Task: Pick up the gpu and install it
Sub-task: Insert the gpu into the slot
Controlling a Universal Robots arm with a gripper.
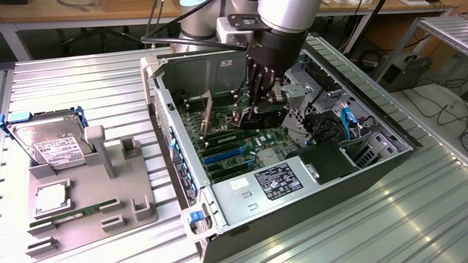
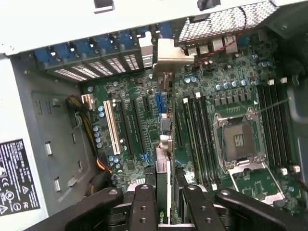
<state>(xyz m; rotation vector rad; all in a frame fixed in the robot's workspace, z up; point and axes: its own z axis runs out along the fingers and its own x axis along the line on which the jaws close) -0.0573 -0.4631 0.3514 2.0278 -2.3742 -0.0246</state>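
The exterior view shows the arm reaching down into an open computer case [image 1: 292, 183] that lies on its side on a ribbed metal bench [image 1: 95, 82]. The pincer [image 1: 257, 112] hangs low inside the case, above the motherboard [image 1: 241, 148] and near the drive cage on the exterior view's right.

In the wrist view the pincer [image 2: 165, 195] is closed narrowly on the gpu [image 2: 164, 156], with a dark finger [image 2: 144, 204] on each side of the card. The gpu stands on edge and is seen from above as a thin strip. It runs from the fingers towards the rear wall of the case, where its silver bracket [image 2: 168, 57] sits just beside the row of blue slot latches [image 2: 96, 50]. The card lies along the expansion slots, between a pair of black slots [image 2: 132, 127] and the memory slots [image 2: 197, 134], with a white slot [image 2: 111, 127] further off. Whether its lower edge is seated in a slot cannot be told. The open processor socket [image 2: 240, 139] is well apart from the card.

Back in the exterior view, a grey fixture [image 1: 109, 186] stands on the bench at the exterior view's left, apart from the case. It carries a silver hard drive [image 1: 47, 141] with a white label and a narrow green memory stick [image 1: 73, 212].
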